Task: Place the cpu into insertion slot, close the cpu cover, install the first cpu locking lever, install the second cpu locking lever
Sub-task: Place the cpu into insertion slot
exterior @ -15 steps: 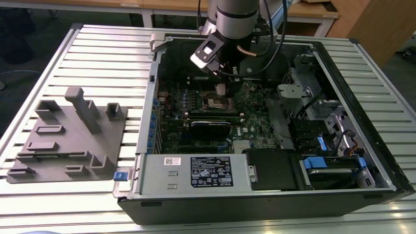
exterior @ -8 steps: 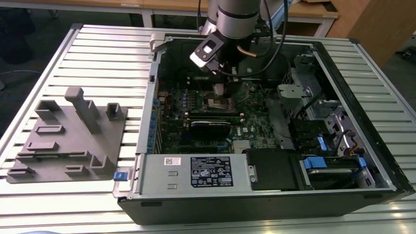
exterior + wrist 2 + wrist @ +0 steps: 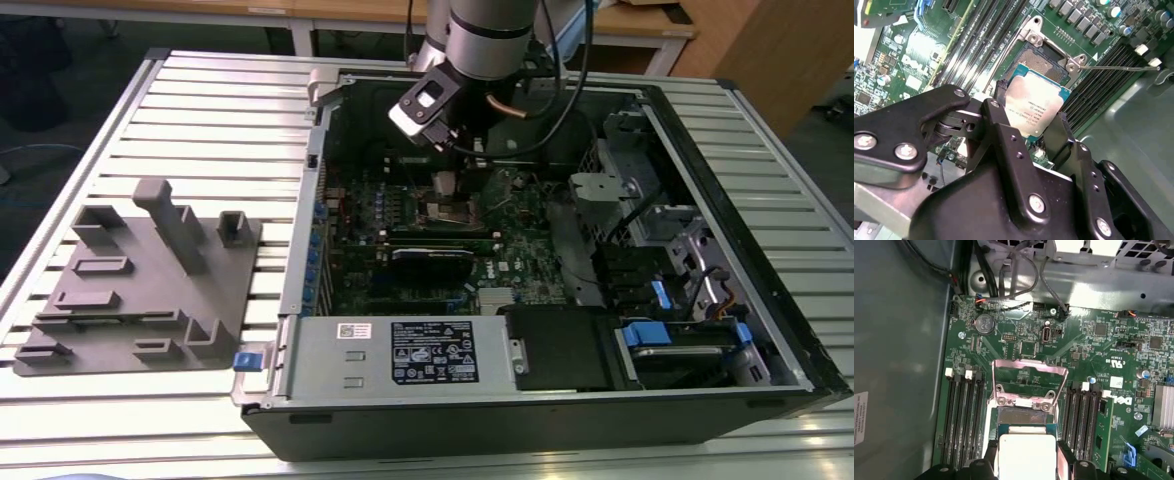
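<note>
- Your claw is clamped on the cpu by opposite edges, just above the insertion slot; the cpu cover stands raised.
- Judge it light, rigid, slick-topped and fragile underneath: an edge grip suits it.

Evenly lit from overhead in the exterior view: pale bench bright, inside of the computer case dim and shadowed. Hard glare across the motherboard in the second wrist view, black end effector dark beneath. In the first wrist view, cpu washed almost white, pinkish sheen on the cpu cover.
</note>
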Robot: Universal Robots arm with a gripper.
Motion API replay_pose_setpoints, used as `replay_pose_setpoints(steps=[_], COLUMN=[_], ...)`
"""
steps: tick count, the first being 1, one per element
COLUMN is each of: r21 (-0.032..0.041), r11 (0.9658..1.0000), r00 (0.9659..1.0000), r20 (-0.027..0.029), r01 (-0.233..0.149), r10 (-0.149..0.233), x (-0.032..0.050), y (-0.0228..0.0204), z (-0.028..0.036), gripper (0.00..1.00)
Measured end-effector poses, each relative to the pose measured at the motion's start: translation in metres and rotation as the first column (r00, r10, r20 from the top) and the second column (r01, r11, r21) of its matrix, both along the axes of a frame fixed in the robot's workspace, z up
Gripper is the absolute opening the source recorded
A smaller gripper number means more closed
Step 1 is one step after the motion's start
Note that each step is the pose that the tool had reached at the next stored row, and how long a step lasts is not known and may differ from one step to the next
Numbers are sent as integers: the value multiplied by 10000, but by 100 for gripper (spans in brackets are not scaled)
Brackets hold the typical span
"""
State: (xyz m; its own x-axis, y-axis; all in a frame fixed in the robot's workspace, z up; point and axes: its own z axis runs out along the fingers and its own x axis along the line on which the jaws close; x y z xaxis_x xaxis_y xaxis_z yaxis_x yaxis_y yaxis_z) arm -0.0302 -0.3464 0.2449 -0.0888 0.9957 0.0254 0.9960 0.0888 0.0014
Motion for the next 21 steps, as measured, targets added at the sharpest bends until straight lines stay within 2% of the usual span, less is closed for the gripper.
replay_pose_setpoints(steps=[4,9,14,21], r21=[3,5,4,9], r11=[9988,9988,9988,9983], r00=[9988,9988,9988,9983], r20=[-1,0,0,0], r01=[489,493,493,591], r10=[-489,-493,-493,-591], x=[0,0,0,0], y=[0,2,28,29], z=[-3,-4,-4,-21], gripper=[54,54,54,54])
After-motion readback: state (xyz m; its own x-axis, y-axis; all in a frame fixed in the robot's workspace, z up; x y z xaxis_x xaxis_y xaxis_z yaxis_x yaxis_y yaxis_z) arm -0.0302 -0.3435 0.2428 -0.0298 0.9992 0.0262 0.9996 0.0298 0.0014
